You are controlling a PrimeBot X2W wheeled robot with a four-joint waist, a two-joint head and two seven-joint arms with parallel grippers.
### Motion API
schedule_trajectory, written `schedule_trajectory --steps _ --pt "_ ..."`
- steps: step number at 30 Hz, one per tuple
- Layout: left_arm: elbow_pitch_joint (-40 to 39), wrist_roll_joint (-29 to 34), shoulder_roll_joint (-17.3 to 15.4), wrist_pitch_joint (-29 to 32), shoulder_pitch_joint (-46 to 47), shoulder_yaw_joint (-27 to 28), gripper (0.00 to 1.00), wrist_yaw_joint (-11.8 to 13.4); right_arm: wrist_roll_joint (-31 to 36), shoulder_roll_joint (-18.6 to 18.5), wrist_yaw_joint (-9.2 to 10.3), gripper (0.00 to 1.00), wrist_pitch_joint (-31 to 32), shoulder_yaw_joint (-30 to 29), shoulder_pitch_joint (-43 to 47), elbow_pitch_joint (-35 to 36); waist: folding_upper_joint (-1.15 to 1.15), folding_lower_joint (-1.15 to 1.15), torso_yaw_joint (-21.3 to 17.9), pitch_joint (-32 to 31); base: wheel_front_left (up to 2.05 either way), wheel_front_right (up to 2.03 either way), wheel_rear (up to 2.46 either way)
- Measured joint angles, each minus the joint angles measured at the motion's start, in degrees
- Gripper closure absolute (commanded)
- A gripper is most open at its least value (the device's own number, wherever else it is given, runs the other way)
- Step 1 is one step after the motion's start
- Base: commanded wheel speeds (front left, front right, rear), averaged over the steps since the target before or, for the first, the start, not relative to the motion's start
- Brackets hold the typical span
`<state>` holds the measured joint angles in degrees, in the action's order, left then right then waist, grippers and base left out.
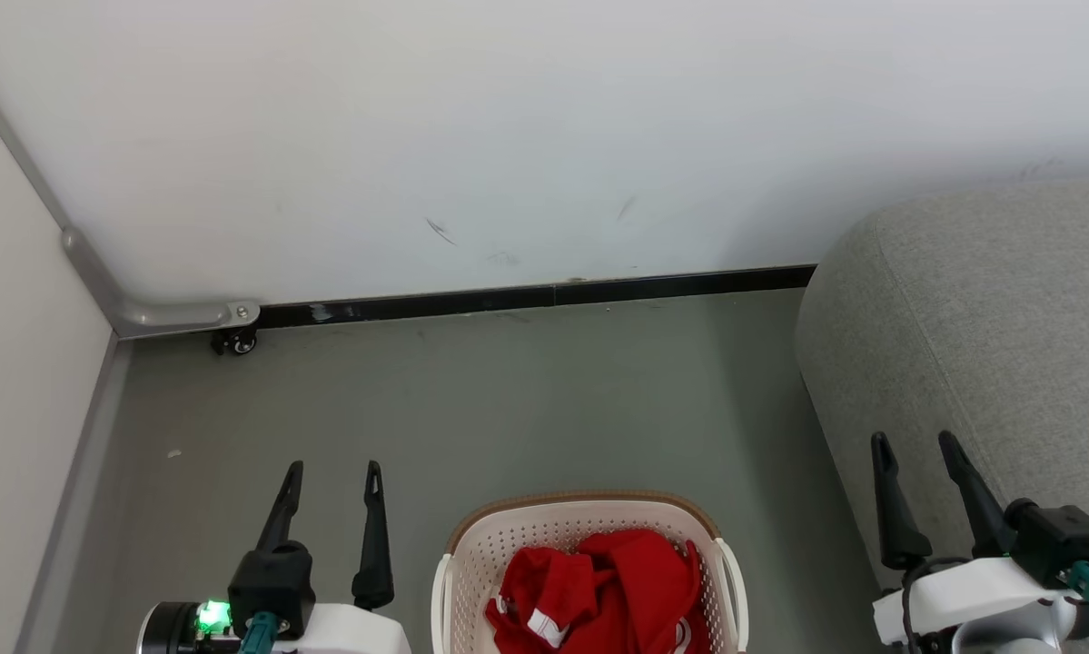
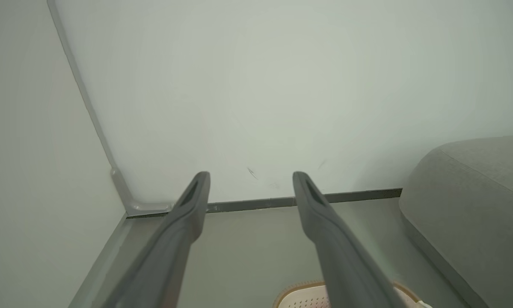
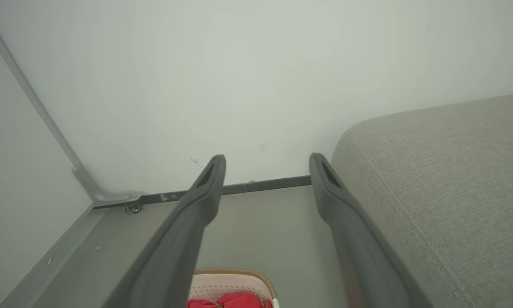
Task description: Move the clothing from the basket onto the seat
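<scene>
The red clothing [image 1: 608,572] is lying bunched up inside the cream basket [image 1: 480,545], with a bit of white trim showing among its lower folds. The basket is sitting on the grey floor [image 1: 508,400] at the bottom middle of the head view, between the two arms. The left end effector [image 1: 335,468] is hovering over the floor just left of the basket, its two dark fingers standing spread apart with nothing between them, and a green light [image 1: 212,615] is glowing on its wrist. The right end effector [image 1: 915,439] is hanging to the right of the basket, in front of the rounded edge of the light-grey seat [image 1: 980,318], its fingers likewise parted and gripping nothing. Both are pointing toward the white wall [image 1: 508,136], where a black baseboard [image 1: 544,295] is running along the floor and a small caster [image 1: 235,342] is sitting under a grey metal rail [image 1: 181,316] near the corner. The seat is standing to the right of the basket, apart from it.
</scene>
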<state>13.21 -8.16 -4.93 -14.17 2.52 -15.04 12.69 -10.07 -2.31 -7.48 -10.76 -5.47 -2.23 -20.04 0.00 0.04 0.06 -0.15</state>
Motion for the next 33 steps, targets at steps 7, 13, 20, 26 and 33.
schedule_trajectory --steps 7,13,20,26,33 --pt "1.29 0.85 0.10 -0.07 0.09 -0.03 0.00 0.48 0.43 0.00 0.00 0.00 0.00 0.12 -0.41 -0.56 0.00 0.00 -0.06 -0.01 0.00 0.00 0.00" --pt "2.00 0.83 0.20 -0.07 0.15 0.22 0.00 0.94 -0.14 0.00 0.00 0.00 0.00 0.25 -0.41 -0.93 0.00 0.00 -0.03 0.00 0.00 0.00 0.00" --pt "2.64 0.82 0.30 -0.24 0.34 0.42 0.00 1.00 -0.27 0.00 0.00 0.00 0.00 0.38 -0.41 -1.05 0.00 -0.01 -0.03 -0.02 0.00 0.00 0.00" --pt "2.77 0.82 0.41 -0.30 1.15 0.47 0.00 1.00 -0.56 0.00 0.00 0.00 0.00 0.41 -0.41 -1.29 0.00 -0.01 0.01 -0.16 0.00 0.00 0.00" --pt "3.13 0.82 0.46 -0.30 1.17 0.67 0.00 1.00 -0.60 0.00 0.00 0.00 -0.01 0.66 -0.40 -1.56 0.00 -0.01 0.12 -0.34 0.00 0.00 0.00"
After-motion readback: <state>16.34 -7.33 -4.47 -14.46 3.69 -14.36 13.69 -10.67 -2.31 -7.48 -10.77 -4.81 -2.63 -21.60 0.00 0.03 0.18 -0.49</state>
